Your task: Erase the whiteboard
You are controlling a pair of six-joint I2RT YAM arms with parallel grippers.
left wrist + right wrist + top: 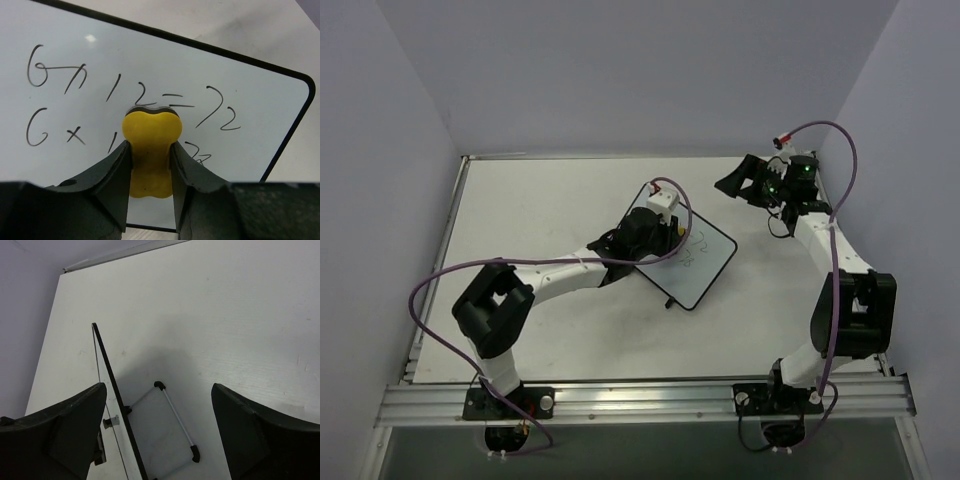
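The whiteboard (705, 265) stands tilted near the table's middle, with black handwritten sums on it (150, 65). My left gripper (655, 232) is over its left part, shut on a yellow eraser (151, 125) whose dark underside meets the board among the writing. In the left wrist view both fingers (117, 165) clamp the eraser's waist. My right gripper (745, 180) hangs open to the board's back right, apart from it, with nothing between its fingers (158, 386). The right wrist view shows the whiteboard's black edge (116, 400) side-on and its wire stand (175, 412) with black feet.
Purple-grey walls close in the table (540, 200) at the back and both sides. An aluminium rail (640, 400) runs along the near edge and carries both arm bases. Purple cables (430, 300) loop beside each arm.
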